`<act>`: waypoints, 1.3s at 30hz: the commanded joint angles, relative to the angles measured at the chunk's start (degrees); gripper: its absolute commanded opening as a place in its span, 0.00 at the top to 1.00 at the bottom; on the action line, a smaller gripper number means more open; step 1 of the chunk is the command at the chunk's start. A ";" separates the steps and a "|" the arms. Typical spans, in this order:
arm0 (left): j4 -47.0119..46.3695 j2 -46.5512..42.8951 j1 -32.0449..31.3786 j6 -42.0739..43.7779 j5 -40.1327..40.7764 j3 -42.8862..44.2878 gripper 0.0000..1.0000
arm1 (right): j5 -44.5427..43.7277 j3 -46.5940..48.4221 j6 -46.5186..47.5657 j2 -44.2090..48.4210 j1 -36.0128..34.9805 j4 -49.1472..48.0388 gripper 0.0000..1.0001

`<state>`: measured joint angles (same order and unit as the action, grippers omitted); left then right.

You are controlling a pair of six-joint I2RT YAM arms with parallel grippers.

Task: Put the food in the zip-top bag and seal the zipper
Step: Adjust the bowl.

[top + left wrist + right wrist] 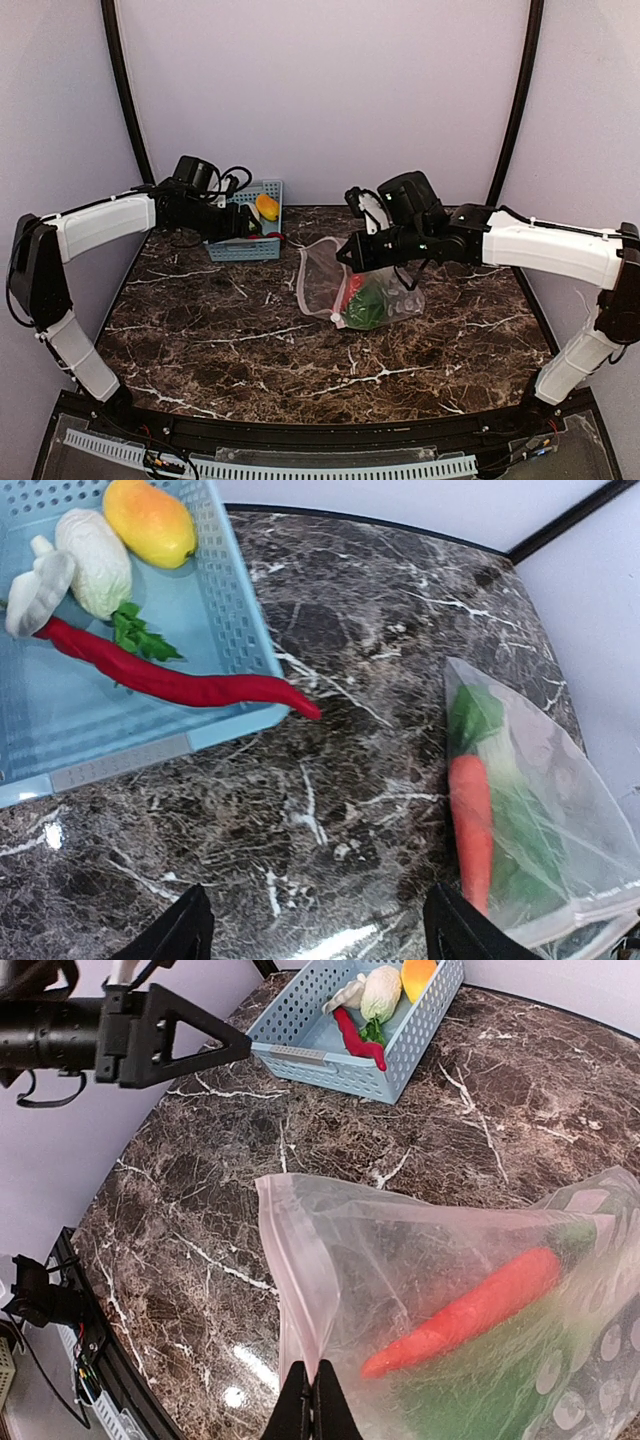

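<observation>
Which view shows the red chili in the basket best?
Left wrist view: the red chili lies close and clear, tip over the basket rim. Right wrist view shows it small; top view, only a red speck.

Robot lab test cell, not a home or kitchen: the left arm (100,225) and right arm (550,250) are bolted at the near edge of a marble-pattern tabletop (250,370). It's boxed in at the back and both sides by plain pale walls (320,90), with black poles (125,90) rising at the far corners. A slotted cable duct (300,467) and loose wiring (160,462) run below the near edge, and the only items on top are props: plastic toy vegetables (150,520), a light-blue basket (243,610) at the far left corner, and a zip-top bag (560,780).
</observation>
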<state>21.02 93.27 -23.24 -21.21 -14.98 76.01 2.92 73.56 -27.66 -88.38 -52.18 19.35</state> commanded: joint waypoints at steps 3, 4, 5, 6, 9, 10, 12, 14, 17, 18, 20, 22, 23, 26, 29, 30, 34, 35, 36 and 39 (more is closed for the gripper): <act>0.50 9.06 5.93 -2.44 -0.86 6.96 0.27 | -0.84 0.59 0.55 1.87 -0.38 0.07 1.00; 0.69 10.01 6.28 -2.52 -0.50 7.88 0.27 | -0.63 0.21 0.44 2.11 -0.38 -0.17 1.00; 0.89 11.74 6.81 -2.74 0.30 9.52 0.27 | -0.43 -0.08 0.29 2.34 -0.38 -0.38 1.00; 0.97 12.54 7.03 -2.94 0.70 10.31 0.27 | -0.19 -0.53 0.16 2.60 -0.38 -0.60 1.00; 1.22 16.56 8.37 -5.20 1.81 13.64 0.26 | 0.37 -2.20 -0.16 3.49 -0.46 -1.94 1.00; 1.40 17.32 8.64 -5.84 2.53 14.69 0.25 | 0.48 -2.60 -0.23 3.68 -0.46 -2.14 1.00; 2.19 19.19 9.15 -7.91 4.16 15.68 0.24 | 0.74 -3.16 -0.29 3.97 -0.41 -2.59 1.00; 2.16 20.44 9.30 -9.16 5.56 16.02 0.23 | 0.91 -3.77 -0.29 4.25 -0.46 -3.26 1.00; 2.44 22.38 9.42 -10.44 6.80 16.78 0.22 | 1.33 -4.41 -0.17 4.51 -0.40 -3.90 1.00; 2.49 23.18 9.40 -10.87 7.01 17.13 0.22 | 1.46 -4.75 -0.12 4.67 -0.40 -4.07 1.00; 2.74 24.64 9.37 -11.16 6.77 18.05 0.22 | 1.55 -5.59 -0.12 5.18 -0.46 -4.38 1.00; 3.64 26.38 9.37 -10.96 6.13 19.33 0.22 | 1.25 -6.95 -0.12 6.16 -0.39 -5.14 1.00; 4.10 26.89 9.32 -10.83 6.03 19.74 0.23 | 0.84 -7.82 -0.18 6.83 -0.45 -5.65 1.00; 6.78 28.35 9.35 -9.02 6.68 20.44 0.24 | -0.15 -10.06 -0.54 8.30 -0.38 -6.70 1.00; 9.61 28.24 9.34 -6.07 5.91 19.94 0.25 | 0.85 -9.90 -0.24 8.20 -0.38 -6.84 1.00; 11.12 28.01 9.33 -4.22 5.44 19.73 0.25 | 1.50 -9.66 -0.06 8.02 -0.38 -6.75 1.00; 13.92 25.52 9.36 0.45 5.13 16.31 0.25 | 3.54 -9.50 -0.31 7.46 -0.36 -7.05 1.00; 14.52 24.27 9.36 2.00 5.66 15.12 0.25 | 3.72 -9.52 -0.50 7.29 -0.40 -7.24 1.00; 14.77 23.64 9.36 2.82 5.93 14.60 0.25 | 3.88 -9.45 -0.58 7.12 -0.37 -7.37 1.00; 16.14 20.66 9.34 6.39 6.86 12.53 0.25 | 4.84 -8.84 -0.98 6.16 -0.38 -7.32 1.00</act>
<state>29.41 119.15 -14.24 -21.15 -9.15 91.88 5.78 63.99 -27.94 -81.06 -52.18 14.79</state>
